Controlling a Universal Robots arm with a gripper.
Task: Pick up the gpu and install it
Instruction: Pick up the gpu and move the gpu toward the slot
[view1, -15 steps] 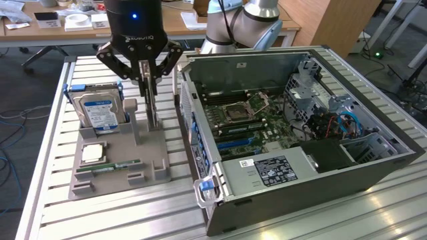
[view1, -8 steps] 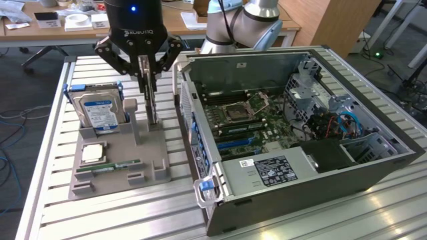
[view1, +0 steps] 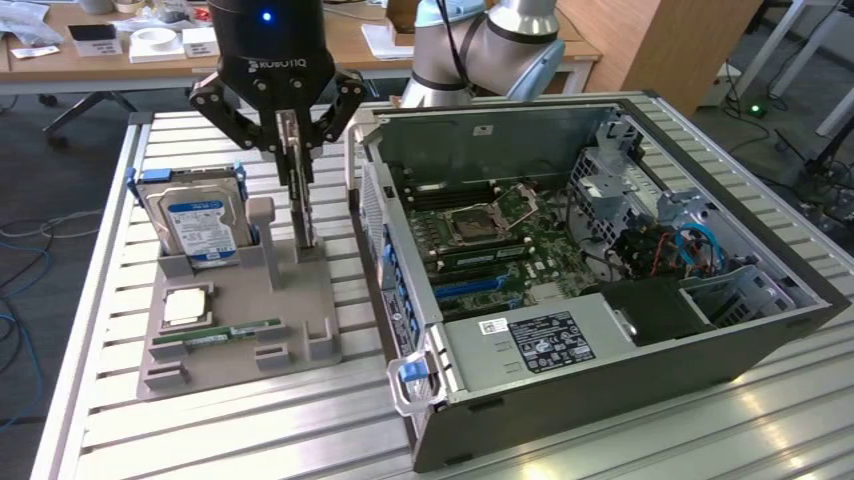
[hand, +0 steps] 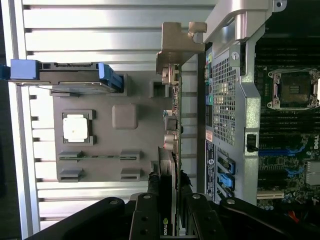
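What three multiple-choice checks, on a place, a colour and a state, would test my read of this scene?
1. Where is the graphics card? A in the computer case; B in a cardboard box; C upright at the gray tray.
2. The hard drive's side rails are: A blue; B red; C yellow.
3. The gripper is: A open; B shut on the graphics card; C shut on the hard drive.
Answers: C, it stands on edge at the tray beside the computer case; A, blue rails flank the drive; B, fingers clamp the card's faces.
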